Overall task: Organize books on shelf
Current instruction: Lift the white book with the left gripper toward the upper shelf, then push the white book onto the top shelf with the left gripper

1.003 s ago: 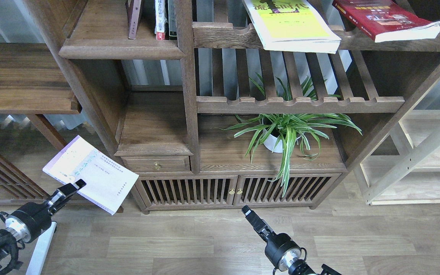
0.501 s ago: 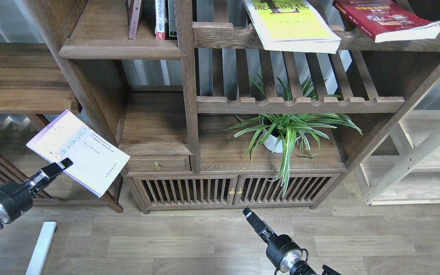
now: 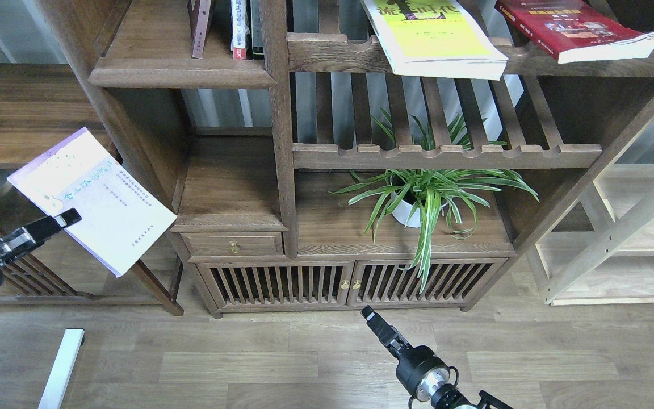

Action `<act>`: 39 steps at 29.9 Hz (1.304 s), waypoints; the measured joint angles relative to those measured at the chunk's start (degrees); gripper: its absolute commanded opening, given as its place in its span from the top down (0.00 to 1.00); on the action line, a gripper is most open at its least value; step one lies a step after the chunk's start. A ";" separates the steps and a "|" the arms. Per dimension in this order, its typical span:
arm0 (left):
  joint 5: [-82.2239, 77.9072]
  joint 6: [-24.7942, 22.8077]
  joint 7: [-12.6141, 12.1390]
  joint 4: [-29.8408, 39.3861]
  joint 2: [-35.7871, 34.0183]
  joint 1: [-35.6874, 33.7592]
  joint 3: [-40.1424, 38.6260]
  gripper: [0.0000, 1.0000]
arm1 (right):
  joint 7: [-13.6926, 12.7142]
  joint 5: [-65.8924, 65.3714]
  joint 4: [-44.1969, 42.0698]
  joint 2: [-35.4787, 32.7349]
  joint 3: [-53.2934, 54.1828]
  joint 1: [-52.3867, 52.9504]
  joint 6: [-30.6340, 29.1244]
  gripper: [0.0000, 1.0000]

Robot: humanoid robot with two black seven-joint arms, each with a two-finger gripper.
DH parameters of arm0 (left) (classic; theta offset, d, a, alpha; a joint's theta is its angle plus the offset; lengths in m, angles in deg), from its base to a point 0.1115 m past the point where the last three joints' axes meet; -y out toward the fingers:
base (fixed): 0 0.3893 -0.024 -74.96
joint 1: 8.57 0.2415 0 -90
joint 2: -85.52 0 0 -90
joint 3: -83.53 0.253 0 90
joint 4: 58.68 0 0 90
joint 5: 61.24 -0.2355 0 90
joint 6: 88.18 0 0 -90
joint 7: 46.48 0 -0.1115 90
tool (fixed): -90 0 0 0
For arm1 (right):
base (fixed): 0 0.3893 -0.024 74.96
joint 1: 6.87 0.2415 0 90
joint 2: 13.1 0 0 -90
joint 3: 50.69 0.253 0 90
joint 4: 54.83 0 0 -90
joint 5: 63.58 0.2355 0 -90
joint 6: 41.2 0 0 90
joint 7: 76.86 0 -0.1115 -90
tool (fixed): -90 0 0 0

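Note:
My left gripper (image 3: 68, 217) at the left edge is shut on the near edge of the pale lavender-white book (image 3: 94, 199) and holds it in the air, left of the bookcase. The yellow-green book (image 3: 435, 37) and the dark red book (image 3: 574, 28) lie flat on the upper slatted rack at top right. The solid dark-brown shelf (image 3: 179, 71) with a moulded front edge is at top left and holds a few upright books (image 3: 239, 28). My right gripper (image 3: 368, 313) hangs low over the floor before the cabinet doors; its fingers cannot be told apart.
A potted spider plant (image 3: 423, 196) stands on the cabinet top under the lower slatted rack (image 3: 446, 153). A dark side table (image 3: 32, 113) is at the left behind the held book. A pale wooden rack (image 3: 628, 238) stands at the right. A white bar (image 3: 60, 369) lies on the floor.
My left arm has moved up and to the left, carrying the lavender-white book higher. The right arm has barely moved.

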 measured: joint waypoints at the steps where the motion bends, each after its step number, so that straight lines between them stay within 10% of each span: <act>1: 0.01 0.00 0.04 0.78 -0.44 0.00 -0.57 0.98 | 0.00 0.00 -0.14 0.00 0.00 0.13 0.00 0.05; 17: -26.97 0.00 -1.33 7.37 12.82 0.03 -25.12 0.98 | 0.06 0.08 -1.07 0.00 0.97 0.59 -0.35 0.04; 25: -31.11 0.00 -8.63 11.41 20.37 0.47 -32.20 0.98 | 0.06 0.09 -1.07 0.00 1.30 0.59 -0.36 0.04; 39: -30.15 0.03 -11.16 15.86 20.55 1.71 -40.64 0.98 | 0.00 0.09 -1.82 0.01 2.09 1.26 -0.36 0.04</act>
